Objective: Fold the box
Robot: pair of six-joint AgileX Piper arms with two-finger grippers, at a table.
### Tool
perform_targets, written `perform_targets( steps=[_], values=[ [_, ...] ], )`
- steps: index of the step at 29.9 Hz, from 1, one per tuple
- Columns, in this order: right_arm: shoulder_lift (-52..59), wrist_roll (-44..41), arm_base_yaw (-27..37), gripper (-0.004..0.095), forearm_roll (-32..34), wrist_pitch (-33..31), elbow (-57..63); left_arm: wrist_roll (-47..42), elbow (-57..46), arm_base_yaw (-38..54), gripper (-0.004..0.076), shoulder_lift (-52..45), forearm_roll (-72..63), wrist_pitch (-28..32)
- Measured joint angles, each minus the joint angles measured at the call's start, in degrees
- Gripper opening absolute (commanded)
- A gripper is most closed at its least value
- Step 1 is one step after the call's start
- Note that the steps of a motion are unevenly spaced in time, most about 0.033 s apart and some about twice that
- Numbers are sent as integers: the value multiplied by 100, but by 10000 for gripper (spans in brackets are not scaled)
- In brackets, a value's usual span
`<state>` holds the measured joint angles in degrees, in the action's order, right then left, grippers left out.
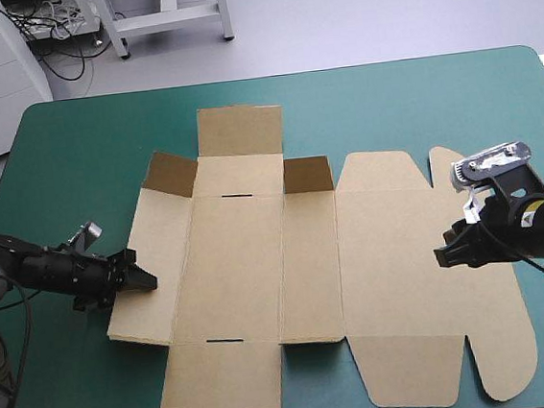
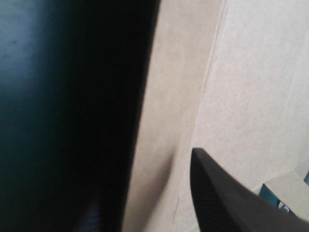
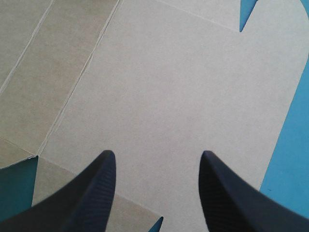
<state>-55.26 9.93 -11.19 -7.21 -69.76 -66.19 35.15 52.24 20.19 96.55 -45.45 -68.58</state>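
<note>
While both arms reach in from the two sides, the worktop [image 1: 387, 96] with its teal-green cover fills most of my high view. The box [image 1: 249, 264] lies on it as one cut sheet of brown board, opened out across the middle and reaching the near edge of the picture. Most of the sheet is flat, and its large rounded panel on the right side lies fully on the cover. Two small parts stand up at the far side: the far-left flap [image 1: 168, 175] and the middle flap [image 1: 306, 175], both tilted so that I see their shaded inner faces. The left panel [image 1: 157, 263] looks a little raised from the cover along its outer edge.

My left gripper [image 1: 147, 281] is at this outer left edge and is closing on the box there. In the left wrist view the board runs down between the two fingers: one black finger [image 2: 227, 203] lies on top of the sheet, and the other side is only a dark blur under the edge.

My right gripper [image 1: 443, 257] is over the large right panel, with its fingers spread apart and nothing between them. In the right wrist view both black fingers [image 3: 96, 193] stand wide over plain brown board. They do not touch the sheet.
</note>
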Motion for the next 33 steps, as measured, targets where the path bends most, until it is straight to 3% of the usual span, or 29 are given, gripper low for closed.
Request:
perform_targets(
  steps=[4,14,23,33],
  values=[
    [0,0,0,481,0,0,0,-14,0,-20,82,32,8,8],
    [0,16,0,475,0,5,0,263,0,-20,-33,32,-270,-211],
    [0,16,0,458,0,0,0,887,96,-27,-32,62,-715,-110],
    [0,10,0,436,0,-25,0,1090,1327,-610,-32,100,-453,32]
  ],
)
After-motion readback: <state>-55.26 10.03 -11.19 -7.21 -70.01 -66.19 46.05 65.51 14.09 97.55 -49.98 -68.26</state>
